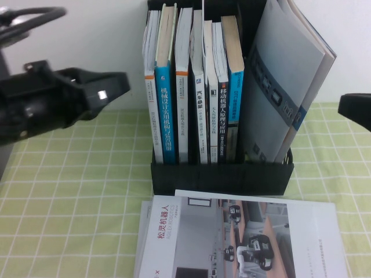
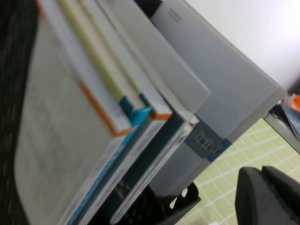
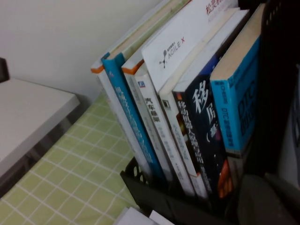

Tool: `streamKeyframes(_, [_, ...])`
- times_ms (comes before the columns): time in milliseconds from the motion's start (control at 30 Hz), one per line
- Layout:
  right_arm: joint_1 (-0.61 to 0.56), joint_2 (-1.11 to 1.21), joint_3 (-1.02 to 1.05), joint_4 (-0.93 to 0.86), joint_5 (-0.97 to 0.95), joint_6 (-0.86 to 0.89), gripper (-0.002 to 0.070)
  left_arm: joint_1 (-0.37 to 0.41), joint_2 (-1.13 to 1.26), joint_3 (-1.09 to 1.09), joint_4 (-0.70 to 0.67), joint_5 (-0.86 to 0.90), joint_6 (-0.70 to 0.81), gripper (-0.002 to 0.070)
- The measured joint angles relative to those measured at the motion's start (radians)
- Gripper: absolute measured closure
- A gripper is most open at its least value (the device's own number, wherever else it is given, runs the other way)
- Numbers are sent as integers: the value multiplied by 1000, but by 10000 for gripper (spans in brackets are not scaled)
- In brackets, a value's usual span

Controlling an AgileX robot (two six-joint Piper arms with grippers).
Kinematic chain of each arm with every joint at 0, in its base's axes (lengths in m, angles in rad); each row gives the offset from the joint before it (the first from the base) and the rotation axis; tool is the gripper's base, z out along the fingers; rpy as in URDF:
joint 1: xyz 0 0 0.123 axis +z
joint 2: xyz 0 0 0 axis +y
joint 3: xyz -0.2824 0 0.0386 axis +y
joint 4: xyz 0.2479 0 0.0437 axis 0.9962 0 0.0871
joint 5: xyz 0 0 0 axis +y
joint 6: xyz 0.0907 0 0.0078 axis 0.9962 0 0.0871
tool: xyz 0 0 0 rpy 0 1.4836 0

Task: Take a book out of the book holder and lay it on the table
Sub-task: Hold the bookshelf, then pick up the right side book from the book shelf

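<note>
**Q:** Where's the book [image 3: 187, 33]?
**A:** I log it upright in the holder [image 1: 220, 176], centre frame, its white cover rising above its neighbours.
**Q:** Pincers?
**A:** Left pincer [image 1: 116, 87] hangs upper left and right pincer [image 1: 351, 107] sits at the right edge, both above the table [image 1: 69, 191]. Spread or pressed together, I cannot tell.

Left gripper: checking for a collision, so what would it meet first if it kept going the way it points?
Probably the leftmost white book in the book holder; the left gripper points at it, though depth is unclear.
</note>
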Motion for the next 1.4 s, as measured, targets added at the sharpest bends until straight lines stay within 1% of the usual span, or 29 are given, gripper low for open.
streamKeyframes(133, [0, 85, 0, 193, -2, -247, 677, -172, 133, -158, 100, -77, 9, 678])
streamKeyframes(233, [0, 127, 0, 299, 7, -417, 662, -280, 251, -288, 194, -105, 11, 678])
streamKeyframes(300, [0, 150, 0, 360, 7, -492, 636, -324, 323, -375, 249, -105, 13, 678])
streamKeyframes(400, [0, 178, 0, 423, 5, -602, 566, -360, 434, -514, 287, -86, 13, 678])
streamKeyframes(533, [0, 223, 0, 446, -44, -700, 473, -367, 575, -656, 303, -67, 13, 677])
streamKeyframes(667, [0, 292, -14, 454, -76, -763, 428, -367, 682, -764, 314, -52, 13, 678])
streamKeyframes(833, [0, 377, -76, 456, -82, -777, 419, -367, 755, -838, 319, -27, 13, 678])
streamKeyframes(1067, [0, 470, -172, 458, -100, -779, 417, -371, 770, -860, 316, -26, 13, 677])
streamKeyframes(1400, [2, 499, -186, 462, -129, -773, 417, -372, 770, -860, 330, -26, 13, 677])
